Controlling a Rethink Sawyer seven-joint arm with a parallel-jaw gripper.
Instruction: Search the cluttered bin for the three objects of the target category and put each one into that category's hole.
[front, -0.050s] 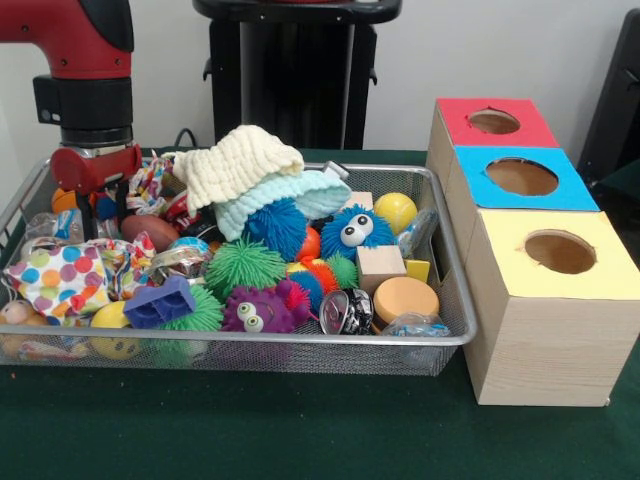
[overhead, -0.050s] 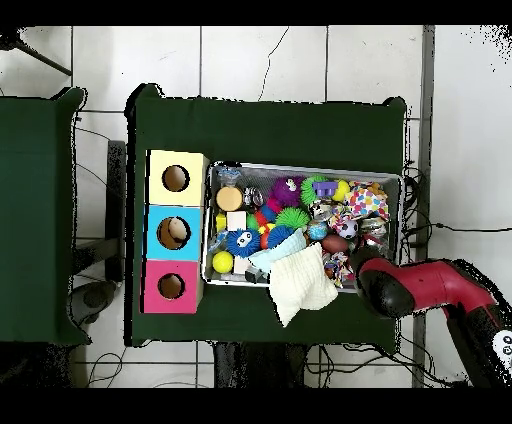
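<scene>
Red arm's tool (front, -0.050s: 95, 205) dips beside the crowded bin's (front, -0.050s: 250, 342) left rim.

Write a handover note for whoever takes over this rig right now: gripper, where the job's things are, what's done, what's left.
Gripper: lowered into the far corner of the mesh bin, fingers buried in clutter; whether it is open or shut, or holds anything, is hidden.
Bin: still heaped with toys, with a cream knitted cloth on top.
Boxes beside the bin: red hole, blue hole, yellow hole. The blue one seems to hold something in the overhead view; unclear what.
Left: find the target objects and post them.
</scene>
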